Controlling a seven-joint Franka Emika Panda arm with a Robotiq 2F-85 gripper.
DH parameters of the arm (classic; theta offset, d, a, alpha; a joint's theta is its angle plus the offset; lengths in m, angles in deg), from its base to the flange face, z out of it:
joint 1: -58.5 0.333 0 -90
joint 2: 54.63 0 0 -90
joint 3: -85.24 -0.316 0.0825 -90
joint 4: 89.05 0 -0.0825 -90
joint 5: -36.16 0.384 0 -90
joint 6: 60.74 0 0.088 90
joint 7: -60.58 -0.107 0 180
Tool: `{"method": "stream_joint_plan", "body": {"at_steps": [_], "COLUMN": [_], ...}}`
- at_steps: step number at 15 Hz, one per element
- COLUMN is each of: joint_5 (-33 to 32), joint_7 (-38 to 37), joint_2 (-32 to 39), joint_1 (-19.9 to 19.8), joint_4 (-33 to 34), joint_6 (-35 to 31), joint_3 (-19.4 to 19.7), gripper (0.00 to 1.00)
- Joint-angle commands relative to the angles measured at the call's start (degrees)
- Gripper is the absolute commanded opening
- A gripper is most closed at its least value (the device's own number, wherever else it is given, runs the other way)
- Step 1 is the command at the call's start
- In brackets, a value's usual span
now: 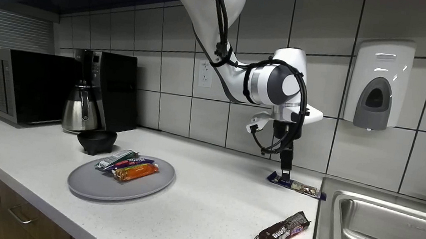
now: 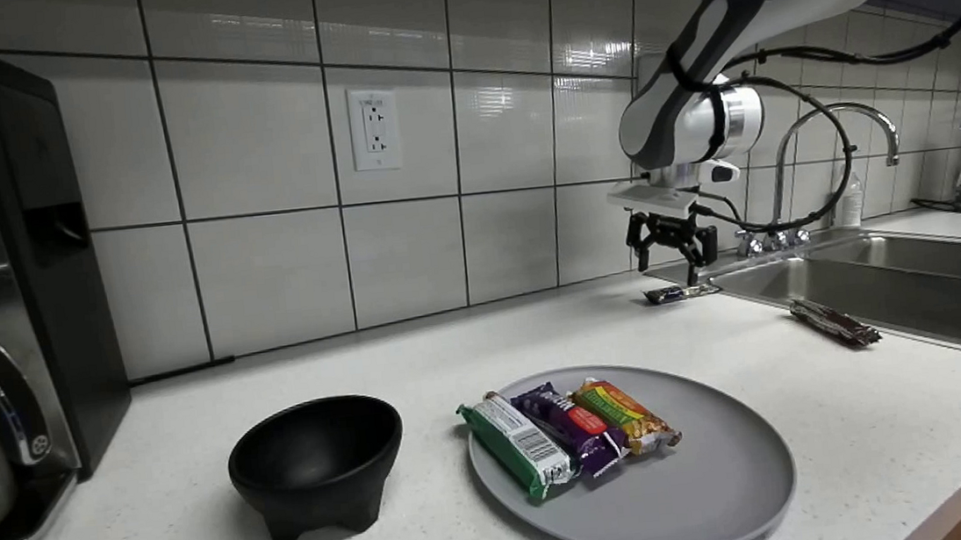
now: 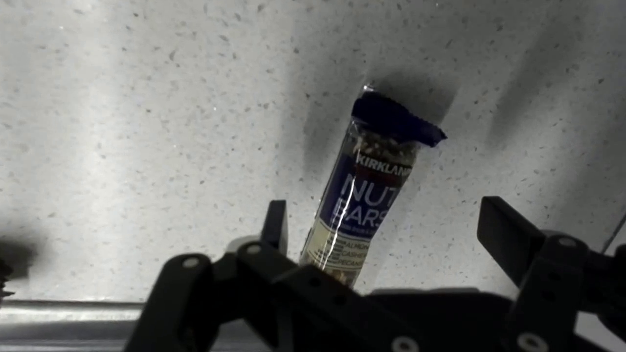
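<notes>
A nut bar in a clear and dark blue wrapper lies on the white counter beside the sink, in both exterior views (image 1: pixel 303 188) (image 2: pixel 666 294) and in the wrist view (image 3: pixel 364 195). My gripper (image 1: pixel 285 174) points down over it. In the wrist view the gripper (image 3: pixel 386 220) is open, with the bar between the spread fingers, nearer the left one. The gripper also shows in an exterior view (image 2: pixel 668 273). No finger touches the wrapper. The bar's lower end is hidden behind the gripper in the wrist view. A dark brown wrapped bar (image 1: pixel 282 229) lies nearer the counter's front.
A grey plate (image 1: pixel 120 191) holds a green-white bar (image 2: pixel 519 443), a purple bar (image 2: pixel 570 424) and an orange bar (image 2: pixel 627 415). A black bowl (image 2: pixel 316 462) stands beside it. The steel sink (image 1: pixel 340 218) borders the counter. A tiled wall stands behind, with a soap dispenser (image 1: pixel 379 82).
</notes>
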State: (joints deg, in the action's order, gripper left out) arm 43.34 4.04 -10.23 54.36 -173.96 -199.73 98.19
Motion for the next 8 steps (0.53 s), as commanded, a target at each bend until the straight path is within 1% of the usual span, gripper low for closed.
{"method": "stream_joint_plan", "body": {"at_steps": [1, 8], "joint_5": [0.6, 0.6], "joint_7": [-1.5, -2.2], "joint_2": [2.7, 5.4], "joint_1": [-1.0, -1.8], "joint_4": [4.4, 7.5], "joint_6": [2.1, 2.6], "joint_3": [0.0, -0.1], "gripper": [1.00, 1.00]}}
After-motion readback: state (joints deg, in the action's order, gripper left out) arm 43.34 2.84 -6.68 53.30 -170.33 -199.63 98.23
